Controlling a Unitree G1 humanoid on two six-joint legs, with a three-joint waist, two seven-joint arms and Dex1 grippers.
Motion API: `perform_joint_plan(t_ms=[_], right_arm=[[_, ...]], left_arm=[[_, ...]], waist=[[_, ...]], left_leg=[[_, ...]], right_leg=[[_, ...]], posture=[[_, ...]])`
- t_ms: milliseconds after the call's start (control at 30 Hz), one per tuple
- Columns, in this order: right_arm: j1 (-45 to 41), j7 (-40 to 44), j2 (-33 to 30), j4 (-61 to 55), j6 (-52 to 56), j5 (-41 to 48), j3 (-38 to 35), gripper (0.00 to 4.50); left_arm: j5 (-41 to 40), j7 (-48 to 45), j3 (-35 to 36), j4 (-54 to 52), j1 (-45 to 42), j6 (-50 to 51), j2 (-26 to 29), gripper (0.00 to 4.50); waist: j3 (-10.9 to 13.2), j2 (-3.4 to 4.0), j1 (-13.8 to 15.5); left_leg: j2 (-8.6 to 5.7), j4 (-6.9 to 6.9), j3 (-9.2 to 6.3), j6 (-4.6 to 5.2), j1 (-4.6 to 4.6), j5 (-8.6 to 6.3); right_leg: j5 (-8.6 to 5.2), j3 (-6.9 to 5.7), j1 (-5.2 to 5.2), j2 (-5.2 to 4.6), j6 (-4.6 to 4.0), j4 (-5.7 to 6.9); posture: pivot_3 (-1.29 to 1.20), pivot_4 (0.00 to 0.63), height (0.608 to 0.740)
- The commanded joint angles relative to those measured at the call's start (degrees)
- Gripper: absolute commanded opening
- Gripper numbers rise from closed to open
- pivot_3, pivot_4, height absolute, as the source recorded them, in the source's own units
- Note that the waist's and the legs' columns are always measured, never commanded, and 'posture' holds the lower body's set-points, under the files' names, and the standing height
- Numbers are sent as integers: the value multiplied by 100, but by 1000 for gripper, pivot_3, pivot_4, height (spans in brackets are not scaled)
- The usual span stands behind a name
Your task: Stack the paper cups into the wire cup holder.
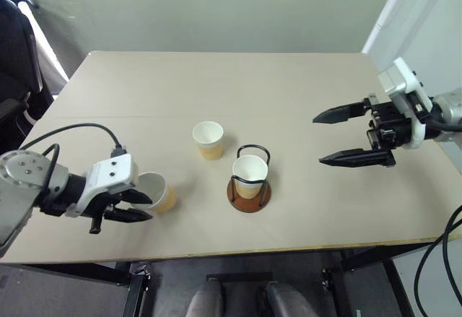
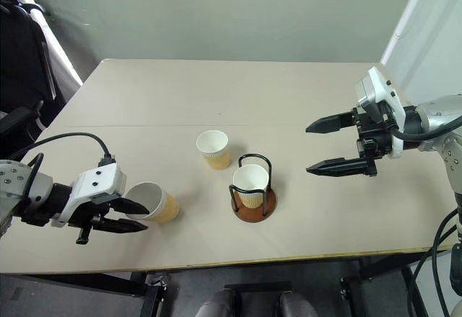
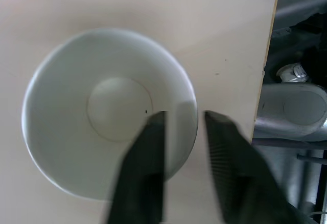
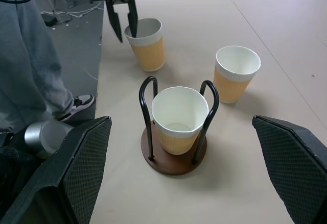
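Observation:
Three tan paper cups stand on the beige table. One cup (image 1: 250,172) sits inside the wire cup holder (image 1: 249,200), between its black arches. A second cup (image 1: 208,140) stands free just behind and to the left of the holder. The third cup (image 1: 160,190) is near the front left. My left gripper (image 1: 148,209) is open around its rim, with one finger (image 3: 148,152) inside the white bowl and the other outside the wall. My right gripper (image 1: 317,140) hovers open over the table's right side, pointing left toward the holder, with nothing in it.
The table's front edge (image 1: 238,248) runs close below the front-left cup and the holder. A black chair (image 1: 14,64) stands off the table's left side. A black cable (image 1: 79,128) loops from my left wrist.

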Motion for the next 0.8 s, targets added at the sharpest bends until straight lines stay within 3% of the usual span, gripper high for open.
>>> perform_joint_plan(t_ms=[33,300,367,567,667,800], right_arm=[[-4,-88,-134,-172,-15,95,-231,4500],[27,-185,-194,-164,-43,100,-275,4500],[39,-193,-233,-161,-40,116,-331,4500],[142,-329,-327,-142,-152,33,-449,4500],[330,-445,-361,-362,-87,136,-570,4500],[502,-644,-371,-594,6,220,-686,4500]], left_arm=[[-83,-130,11,7,-212,-20,31,44],[-289,-459,-30,85,-551,10,26,44],[-459,-578,-104,203,-1186,18,-79,44],[-496,-1005,-871,1296,-4147,105,-965,44],[-582,-1268,-1026,1559,-4934,89,-1357,44],[-782,-1402,-1604,1686,-5329,-251,-1567,44]], waist=[[0,0,0],[0,0,5],[0,0,24],[0,5,81],[1,5,70],[2,8,43]], left_leg=[[0,0,0,0,0,0],[0,1,0,0,0,0],[0,2,0,1,-1,0],[-2,36,-5,12,-13,4],[-6,41,-5,16,-22,5],[-6,43,-4,25,-37,0]], right_leg=[[0,0,0,0,1,0],[-1,0,1,0,6,0],[0,0,1,0,8,0],[14,-1,5,-2,21,-1],[20,-1,5,-5,32,-11],[19,0,-3,-5,47,-22]], posture=[[0,150,740],[0,150,740],[0,150,740],[0,150,740],[0,150,740],[0,150,740]])
